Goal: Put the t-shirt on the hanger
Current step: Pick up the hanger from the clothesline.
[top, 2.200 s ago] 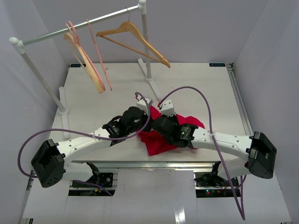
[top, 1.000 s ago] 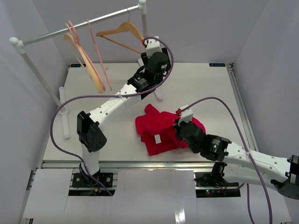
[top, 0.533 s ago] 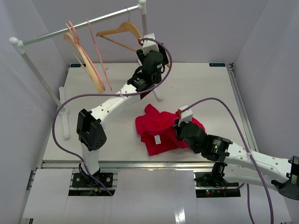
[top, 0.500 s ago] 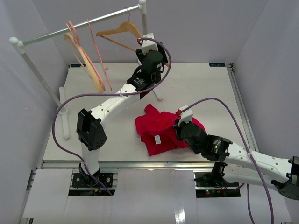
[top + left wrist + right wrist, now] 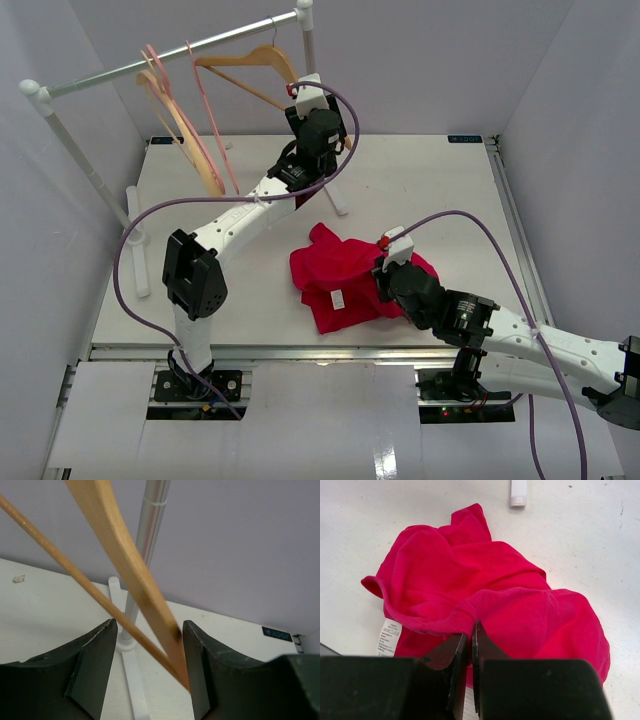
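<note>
The red t-shirt (image 5: 335, 270) lies crumpled on the white table, its white label (image 5: 389, 636) facing up. My right gripper (image 5: 380, 272) is at the shirt's right side. In the right wrist view it (image 5: 471, 630) is shut on a fold of the t-shirt (image 5: 470, 575). The wooden hanger (image 5: 240, 57) hangs from the rail. My left gripper (image 5: 318, 112) is raised to the hanger's right end. In the left wrist view the left gripper (image 5: 149, 630) is open around the hanger (image 5: 125, 560); the tip rests against the right finger, and the left finger stands apart.
A metal rail (image 5: 110, 78) on white posts crosses the back left. It also carries thin pink hangers (image 5: 207, 135) and a thick pale wooden hanger (image 5: 192, 150). The rack's right post (image 5: 150, 530) stands just behind the left gripper. Purple walls close in the table.
The left arm has left the t-shirt and risen to the hanger's right end. In the last second it shifted left and the hanger swung left with it. The right gripper keeps its hold.
</note>
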`<state>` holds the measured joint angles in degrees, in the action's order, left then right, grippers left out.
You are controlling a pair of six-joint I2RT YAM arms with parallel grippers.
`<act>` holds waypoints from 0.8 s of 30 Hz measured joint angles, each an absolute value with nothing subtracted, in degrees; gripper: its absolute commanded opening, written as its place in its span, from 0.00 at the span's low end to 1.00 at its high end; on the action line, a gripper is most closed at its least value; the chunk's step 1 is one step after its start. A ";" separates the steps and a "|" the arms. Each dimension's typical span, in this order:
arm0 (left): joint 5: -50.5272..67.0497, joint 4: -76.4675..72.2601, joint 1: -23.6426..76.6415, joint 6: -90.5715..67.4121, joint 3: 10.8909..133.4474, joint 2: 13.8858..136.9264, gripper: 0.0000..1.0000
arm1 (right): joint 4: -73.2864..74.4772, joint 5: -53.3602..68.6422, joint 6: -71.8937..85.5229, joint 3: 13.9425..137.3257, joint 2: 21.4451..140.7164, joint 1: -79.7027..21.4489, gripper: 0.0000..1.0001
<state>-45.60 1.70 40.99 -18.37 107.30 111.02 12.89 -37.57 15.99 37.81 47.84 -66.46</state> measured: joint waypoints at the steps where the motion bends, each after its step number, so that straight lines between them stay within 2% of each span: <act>1: -45.71 1.69 41.00 -18.29 106.26 110.55 0.66 | 12.88 -37.50 15.99 37.75 47.71 -66.46 0.08; 10: -47.05 2.87 41.04 -15.28 103.55 107.40 0.68 | 12.40 -37.05 15.99 37.69 47.57 -66.46 0.08; 16: -48.28 3.10 41.04 -13.38 103.40 104.11 0.75 | 12.23 -37.06 15.99 37.69 47.63 -66.46 0.08; 24: -48.25 2.62 40.64 -8.58 103.43 102.21 0.75 | 12.23 -37.10 15.99 37.69 48.05 -66.46 0.08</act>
